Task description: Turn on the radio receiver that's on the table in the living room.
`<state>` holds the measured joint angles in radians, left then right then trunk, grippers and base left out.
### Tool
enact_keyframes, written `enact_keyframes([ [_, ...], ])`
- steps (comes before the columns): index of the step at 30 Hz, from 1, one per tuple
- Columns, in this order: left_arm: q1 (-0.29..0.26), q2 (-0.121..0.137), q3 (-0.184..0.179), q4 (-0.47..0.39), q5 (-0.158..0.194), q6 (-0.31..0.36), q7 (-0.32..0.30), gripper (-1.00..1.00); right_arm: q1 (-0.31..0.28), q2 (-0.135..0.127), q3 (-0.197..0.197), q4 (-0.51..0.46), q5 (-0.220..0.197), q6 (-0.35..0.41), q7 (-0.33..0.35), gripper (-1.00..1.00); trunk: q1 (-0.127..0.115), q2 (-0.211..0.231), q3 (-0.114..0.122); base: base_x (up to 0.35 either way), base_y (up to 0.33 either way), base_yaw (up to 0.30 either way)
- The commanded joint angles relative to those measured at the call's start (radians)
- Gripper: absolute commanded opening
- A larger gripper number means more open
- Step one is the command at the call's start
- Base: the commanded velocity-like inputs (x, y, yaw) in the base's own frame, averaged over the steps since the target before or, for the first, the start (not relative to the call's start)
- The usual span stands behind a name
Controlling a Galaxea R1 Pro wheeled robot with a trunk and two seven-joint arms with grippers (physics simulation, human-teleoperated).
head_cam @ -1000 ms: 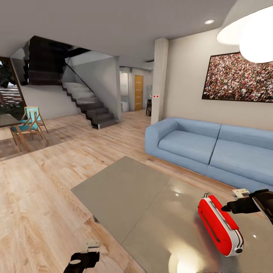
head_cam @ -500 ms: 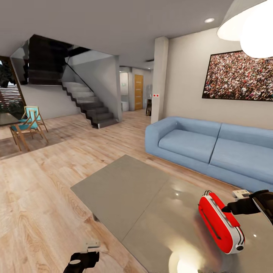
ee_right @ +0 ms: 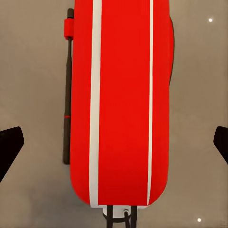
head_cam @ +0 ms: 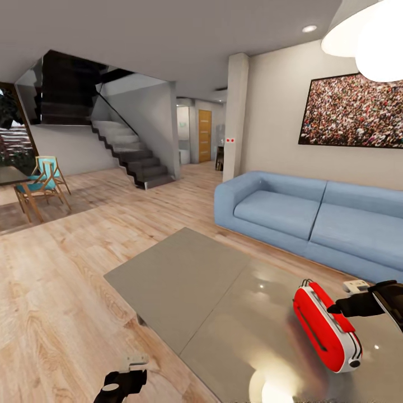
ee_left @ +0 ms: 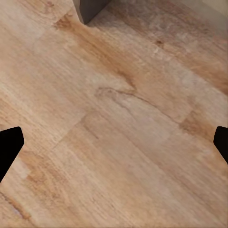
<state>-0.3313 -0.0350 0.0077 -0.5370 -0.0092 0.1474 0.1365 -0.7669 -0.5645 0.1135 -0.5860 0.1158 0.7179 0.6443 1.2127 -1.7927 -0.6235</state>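
The radio receiver (head_cam: 326, 327) is lying on the glossy grey table (head_cam: 184, 280), over at its right end, nearer the sofa side than the near edge. Red body with white trim, and from the right wrist camera you get the red casing (ee_right: 121, 102) with 2 white stripes running down it and a thin dark handle along one side.

The right gripper (head_cam: 336, 307) is right at the far right side of the radio, dark fingertip touching it or just about, can't really tell if there's a gap. In the wrist shot its 2 fingertips (ee_right: 9, 147) sit out at the picture's edges with the radio between them, so the jaws are spread wide, not clamped on anything.

The left gripper (head_cam: 124, 382) hangs low off the near left corner of the table, over the wood floor (ee_left: 118, 123). Its fingertips (ee_left: 9, 147) are also far apart, so open too, holding nothing, with a table leg (ee_left: 90, 8) poking in at the edge of that view.

Beyond the table is a long blue sofa (head_cam: 313, 218) against the right wall, a crowd-photo picture (head_cam: 352, 112) above it, and a white pendant lamp (head_cam: 369, 39) top right. Far left there's a staircase (head_cam: 131, 154) and a wooden chair with blue cushions (head_cam: 45, 182).
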Motion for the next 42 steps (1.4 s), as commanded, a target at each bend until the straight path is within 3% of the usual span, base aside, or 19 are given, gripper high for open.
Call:
enact_keyframes([
  [1, 0.000, 0.000, 0.000, 0.000, 0.000, 0.000, 0.000, 1.00, 0.000, 0.000, 0.000, 0.000, 0.000, 0.000, 0.000, 1.00, 0.004, -0.007, -0.003, 0.000, 0.000, 0.000],
  [10, 0.000, 0.000, 0.000, 0.000, 0.000, 0.000, 0.000, 1.00, 0.000, 0.000, 0.000, 0.010, -0.001, 0.000, -0.001, 1.00, 0.038, -0.070, -0.031, 0.000, 0.000, 0.000],
  [23, 0.000, 0.000, 0.000, 0.000, 0.000, 0.000, 0.000, 1.00, 0.000, 0.000, 0.000, 0.017, -0.001, 0.000, -0.002, 1.00, 0.038, -0.070, -0.031, 0.000, 0.000, 0.000],
  [29, 0.000, 0.000, 0.000, 0.000, 0.000, 0.000, 0.000, 1.00, 0.000, 0.000, 0.000, 0.017, -0.001, 0.000, -0.002, 1.00, 0.061, -0.112, -0.050, 0.000, 0.000, 0.000],
  [42, 0.000, 0.000, -0.001, 0.000, 0.000, 0.000, 0.000, 1.00, 0.000, 0.000, 0.000, 0.018, -0.001, -0.006, -0.002, 1.00, 0.061, -0.112, -0.050, 0.000, 0.000, 0.000],
])
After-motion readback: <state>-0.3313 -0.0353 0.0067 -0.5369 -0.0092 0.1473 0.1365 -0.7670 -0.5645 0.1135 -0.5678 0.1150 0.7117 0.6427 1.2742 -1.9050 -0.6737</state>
